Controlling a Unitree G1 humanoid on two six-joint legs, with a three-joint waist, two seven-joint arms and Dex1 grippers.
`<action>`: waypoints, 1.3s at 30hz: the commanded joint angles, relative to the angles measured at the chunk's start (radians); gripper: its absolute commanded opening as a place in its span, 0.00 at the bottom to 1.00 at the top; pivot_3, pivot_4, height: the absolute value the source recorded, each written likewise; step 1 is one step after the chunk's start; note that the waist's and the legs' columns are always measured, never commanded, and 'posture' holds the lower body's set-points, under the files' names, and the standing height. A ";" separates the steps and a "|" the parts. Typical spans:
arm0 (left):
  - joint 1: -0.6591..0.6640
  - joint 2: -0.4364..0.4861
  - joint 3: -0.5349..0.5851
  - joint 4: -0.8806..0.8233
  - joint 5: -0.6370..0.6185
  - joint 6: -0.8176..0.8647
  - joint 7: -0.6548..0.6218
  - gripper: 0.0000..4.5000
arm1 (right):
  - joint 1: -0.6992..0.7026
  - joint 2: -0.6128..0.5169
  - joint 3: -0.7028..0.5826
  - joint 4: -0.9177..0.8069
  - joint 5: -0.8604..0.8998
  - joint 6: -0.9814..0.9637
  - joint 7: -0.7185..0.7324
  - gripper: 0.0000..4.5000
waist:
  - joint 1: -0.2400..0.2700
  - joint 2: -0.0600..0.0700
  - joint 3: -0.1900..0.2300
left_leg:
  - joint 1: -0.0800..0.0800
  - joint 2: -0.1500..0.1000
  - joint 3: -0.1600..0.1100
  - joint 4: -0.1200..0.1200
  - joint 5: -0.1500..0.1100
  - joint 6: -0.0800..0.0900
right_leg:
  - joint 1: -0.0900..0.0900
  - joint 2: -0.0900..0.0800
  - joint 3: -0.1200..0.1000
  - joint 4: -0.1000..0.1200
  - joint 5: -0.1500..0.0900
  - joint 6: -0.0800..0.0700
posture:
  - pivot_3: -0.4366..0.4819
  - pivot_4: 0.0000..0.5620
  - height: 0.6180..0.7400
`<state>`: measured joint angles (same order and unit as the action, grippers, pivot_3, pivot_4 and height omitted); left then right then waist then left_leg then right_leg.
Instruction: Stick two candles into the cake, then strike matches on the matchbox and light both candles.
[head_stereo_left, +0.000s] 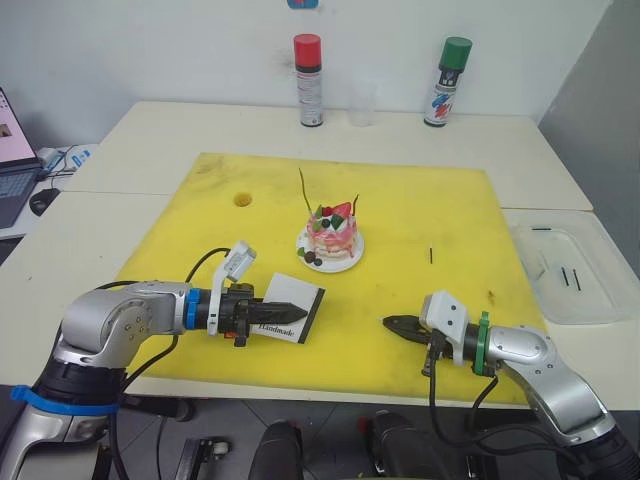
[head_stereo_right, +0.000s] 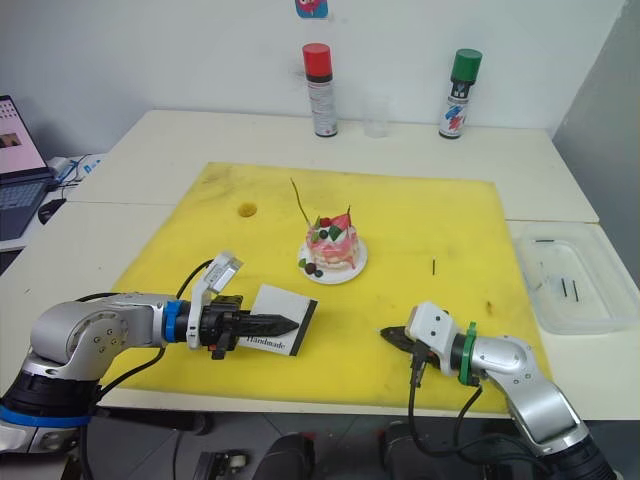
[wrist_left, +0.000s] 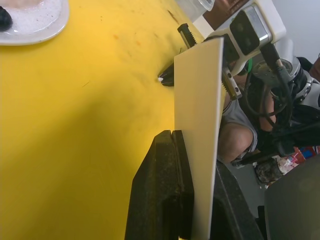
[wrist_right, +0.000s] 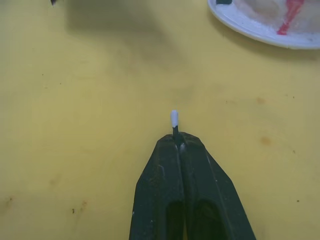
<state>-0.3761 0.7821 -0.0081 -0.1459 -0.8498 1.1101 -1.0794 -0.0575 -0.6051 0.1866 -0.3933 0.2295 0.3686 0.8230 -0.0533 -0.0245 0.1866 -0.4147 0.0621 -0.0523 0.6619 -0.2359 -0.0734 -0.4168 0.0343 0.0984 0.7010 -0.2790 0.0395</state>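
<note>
The pink-and-white cake (head_stereo_left: 333, 231) sits on its white plate (head_stereo_left: 345, 264) in the middle of the yellow mat (head_stereo_left: 430, 205). Two candles stand in it: a tall thin one (head_stereo_left: 304, 190) on its left and a reddish one (head_stereo_left: 355, 203) on its right. My left gripper (head_stereo_left: 298, 311) is shut on the white "Handmade" matchbox (head_stereo_left: 300, 300), held on edge just above the mat's near side. My right gripper (head_stereo_left: 389, 322) is shut on a match (wrist_right: 174, 120); its white tip pokes out past the fingertips and points toward the matchbox, a short gap away.
A loose match (head_stereo_left: 431, 255) lies on the mat right of the cake. A clear plastic tray (head_stereo_left: 590, 300) at the right holds more matches (head_stereo_left: 564, 277). Two spray cans (head_stereo_left: 309, 80) (head_stereo_left: 447, 70) and a clear cup (head_stereo_left: 362, 105) stand at the back. A laptop (head_stereo_left: 12, 160) is far left.
</note>
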 joint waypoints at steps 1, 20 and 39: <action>-0.011 -0.009 0.026 -0.004 -0.019 0.008 0.008 0.00 | -0.004 -0.006 -0.043 -0.076 0.046 0.056 -0.012 0.01 | 0.000 0.000 0.000 | 0.000 0.000 0.000 0.000 0.000 0.000 | 0.000 0.000 0.000 0.000 0.000 0.000 | 0.48 0.27 0.70; -0.024 -0.040 0.024 -0.012 -0.027 0.031 0.039 0.00 | 0.009 0.026 0.026 -0.004 -0.094 -0.004 -0.086 0.05 | -0.001 0.000 0.000 | 0.000 0.000 0.000 0.000 0.000 0.000 | -0.001 0.000 0.000 0.000 0.000 0.000 | 0.48 0.27 0.70; -0.037 -0.037 0.030 -0.020 -0.031 0.051 0.050 0.00 | 0.076 0.073 -0.001 0.074 -0.051 -0.173 -0.073 0.35 | 0.000 0.000 0.000 | 0.000 0.000 0.000 -0.001 0.000 0.000 | -0.001 0.000 0.000 0.000 0.000 0.000 | 0.48 0.27 0.70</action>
<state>-0.3983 0.7421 -0.0037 -0.1404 -0.8612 1.1567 -1.0323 0.0032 -0.5372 0.1841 -0.3178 0.1627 0.1847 0.7419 -0.0538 -0.0245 0.1865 -0.4149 0.0621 -0.0523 0.6609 -0.2360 -0.0734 -0.4174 0.0343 0.0981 0.7009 -0.2789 0.0398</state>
